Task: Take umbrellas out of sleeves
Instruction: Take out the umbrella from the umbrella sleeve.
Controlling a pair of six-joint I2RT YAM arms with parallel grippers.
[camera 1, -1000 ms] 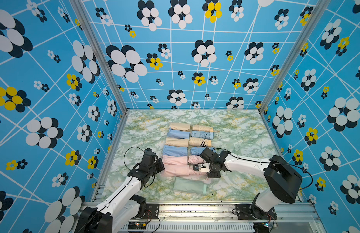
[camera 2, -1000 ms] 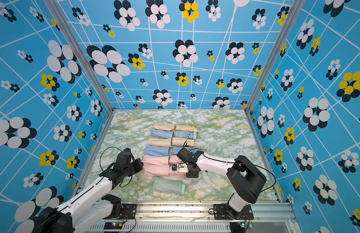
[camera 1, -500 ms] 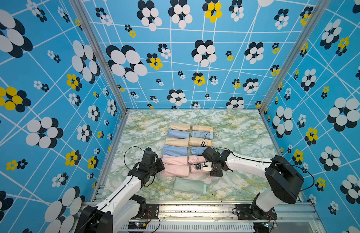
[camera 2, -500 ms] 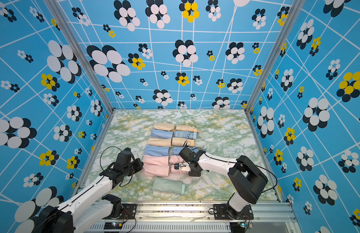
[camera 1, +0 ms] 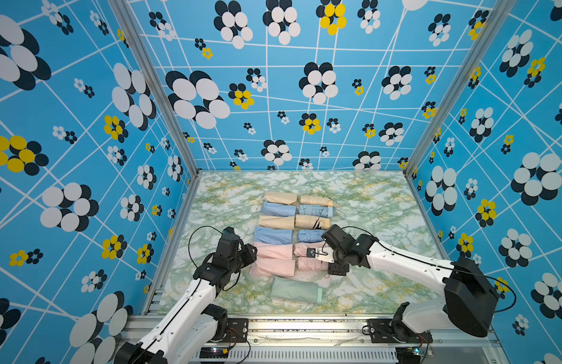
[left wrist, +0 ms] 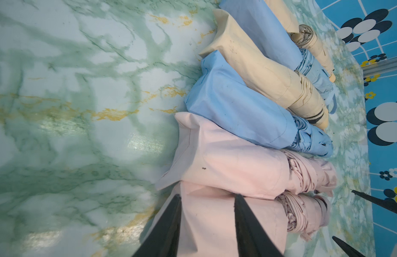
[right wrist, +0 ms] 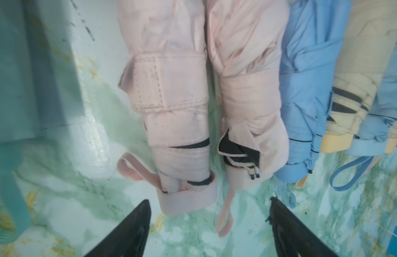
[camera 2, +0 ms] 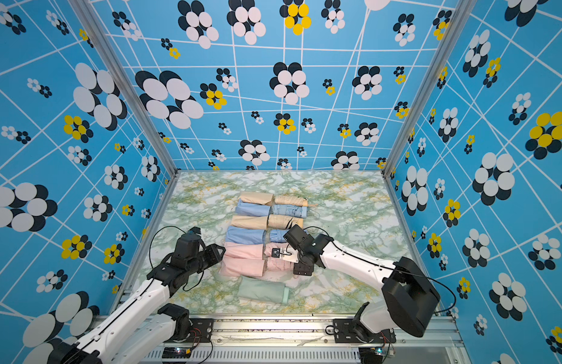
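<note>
Six empty sleeves lie in a column, each with its umbrella to its right, in both top views. My left gripper [left wrist: 207, 197] is open, its fingers straddling the left end of the nearest pink sleeve [camera 1: 273, 268] [left wrist: 215, 222]. Just right of the nearest pink umbrella [camera 1: 311, 264] [right wrist: 182, 133], my right gripper [right wrist: 209, 200] [camera 1: 323, 260] is open and empty, the handle cap lying just beyond its fingertips. The other pink umbrella [right wrist: 248, 111] lies alongside. In front, a mint green sleeve [camera 1: 293, 290] is still full, a mint handle end [camera 1: 319, 294] showing at its right.
Behind the pink pairs lie blue and beige sleeves [camera 1: 273, 235] and umbrellas [camera 1: 312, 222] in rows. Patterned blue walls [camera 1: 84, 189] close in the marble table [camera 1: 383, 220] on three sides. A metal rail [camera 1: 304, 324] runs along the front edge.
Both grippers have opened. The right one has let go of the nearest pink umbrella, which now lies on the table. The left one has loosened from that umbrella's pink sleeve.
</note>
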